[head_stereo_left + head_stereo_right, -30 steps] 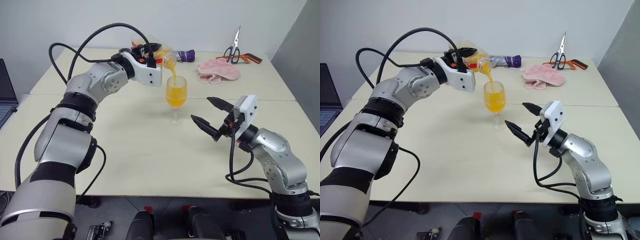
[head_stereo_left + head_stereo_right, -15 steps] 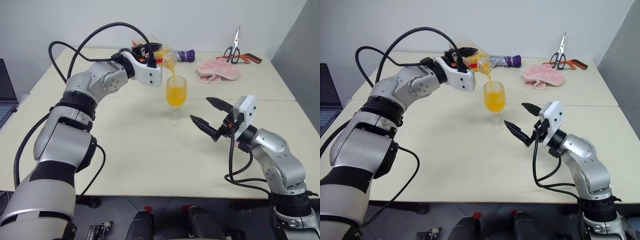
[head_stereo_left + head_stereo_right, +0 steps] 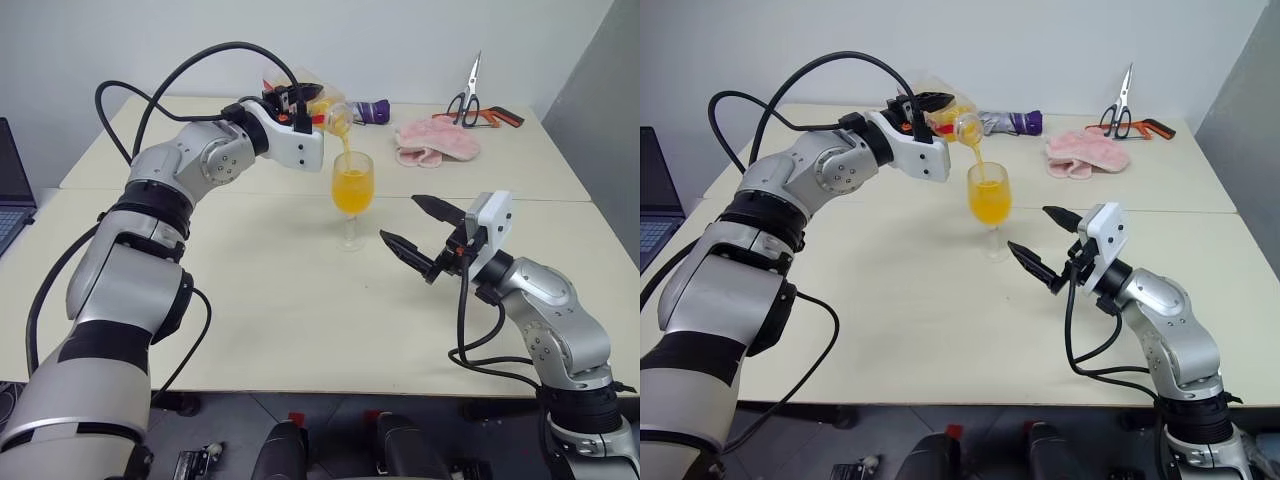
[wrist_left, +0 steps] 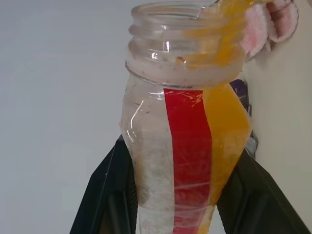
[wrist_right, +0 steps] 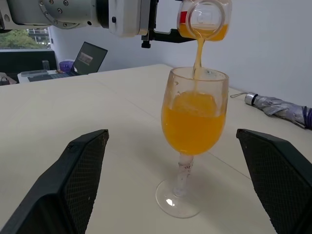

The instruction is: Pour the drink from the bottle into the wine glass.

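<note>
Two eye views first: left gripper [image 3: 300, 103] raised over the cream tabletop [image 3: 280, 300], jaws clenched on the bottle [image 3: 333, 113], tipped mouth-down just above the wine glass [image 3: 352, 195]. Thin stream of the drink [image 3: 350, 190] falling from bottle mouth into the bowl, bowl over half full of orange. Glass upright near the tabletop's middle. Right gripper [image 3: 420, 235] just beside the glass foot on the right, apart from it, jaws released and spread wide, holding nothing. Far back: pink cloth [image 3: 435, 140], scissors [image 3: 468, 95], folded umbrella [image 3: 375, 110]; laptop [image 3: 12, 190] at the left edge.

Left wrist view: bottle [image 4: 187, 146] clamped between both black fingers [image 4: 105, 195], red stripe facing, cap off, orange pooled along one side.

Right wrist view: glass [image 5: 194, 131] between the two wide-apart fingers [image 5: 80, 180], touching neither; stream entering at the rim.
</note>
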### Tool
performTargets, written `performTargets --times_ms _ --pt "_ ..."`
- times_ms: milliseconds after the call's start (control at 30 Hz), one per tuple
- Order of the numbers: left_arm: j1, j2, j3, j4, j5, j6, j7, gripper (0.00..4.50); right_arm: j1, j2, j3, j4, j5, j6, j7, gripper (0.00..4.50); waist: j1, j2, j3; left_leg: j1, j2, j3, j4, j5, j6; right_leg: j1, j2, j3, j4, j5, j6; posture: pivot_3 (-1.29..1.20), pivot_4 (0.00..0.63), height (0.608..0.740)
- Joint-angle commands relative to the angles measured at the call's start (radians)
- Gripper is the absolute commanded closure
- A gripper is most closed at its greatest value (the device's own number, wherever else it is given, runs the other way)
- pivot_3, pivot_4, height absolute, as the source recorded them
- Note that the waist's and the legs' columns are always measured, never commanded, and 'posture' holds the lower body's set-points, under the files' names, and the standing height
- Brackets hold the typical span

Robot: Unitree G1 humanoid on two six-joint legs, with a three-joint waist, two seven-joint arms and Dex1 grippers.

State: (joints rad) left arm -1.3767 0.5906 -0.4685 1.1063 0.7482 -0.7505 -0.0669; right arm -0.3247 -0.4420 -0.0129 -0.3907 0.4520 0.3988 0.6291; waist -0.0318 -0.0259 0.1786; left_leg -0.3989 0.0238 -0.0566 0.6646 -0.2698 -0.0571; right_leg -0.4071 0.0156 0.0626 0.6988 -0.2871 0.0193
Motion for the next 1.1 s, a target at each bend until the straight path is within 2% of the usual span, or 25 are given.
performTargets --times_ms 33,600,967,1100 --pt "-0.042 0.017 0.009 -0.013 -0.004 -0.005 0.022 2.83 0.001 -0.001 -0.005 -0.052 0.008 -0.016 0.002 0.00 0.000 0.000 0.000 0.000 0.000 0.000 0.000 0.000 0.000 0.000 0.000 0.000 0.000 0.000 0.000 0.00 0.150 0.740" --pt "-0.021 -0.006 0.031 0.008 -0.046 0.028 -0.006 2.83 -0.004 0.001 0.004 -0.053 0.005 -0.018 0.002 0.00 0.000 0.000 0.000 0.000 0.000 0.000 0.000 0.000 0.000 0.000 0.000 0.000 0.000 0.000 0.000 0.00 0.150 0.740" --pt "0.007 -0.043 0.112 0.018 -0.189 0.096 -0.110 2.83 -0.001 0.003 0.009 -0.054 0.003 -0.022 0.001 0.00 -0.001 0.000 0.000 0.000 0.000 0.000 0.000 0.000 0.000 0.000 0.000 0.000 0.001 0.000 0.000 0.00 0.150 0.740" --pt "0.026 -0.067 0.169 0.008 -0.281 0.130 -0.185 2.83 -0.001 0.000 0.013 -0.053 -0.002 -0.027 0.006 0.00 0.000 0.000 0.000 0.000 0.000 0.000 0.001 0.000 0.000 0.000 0.000 0.000 0.001 0.000 0.000 0.00 0.150 0.740"
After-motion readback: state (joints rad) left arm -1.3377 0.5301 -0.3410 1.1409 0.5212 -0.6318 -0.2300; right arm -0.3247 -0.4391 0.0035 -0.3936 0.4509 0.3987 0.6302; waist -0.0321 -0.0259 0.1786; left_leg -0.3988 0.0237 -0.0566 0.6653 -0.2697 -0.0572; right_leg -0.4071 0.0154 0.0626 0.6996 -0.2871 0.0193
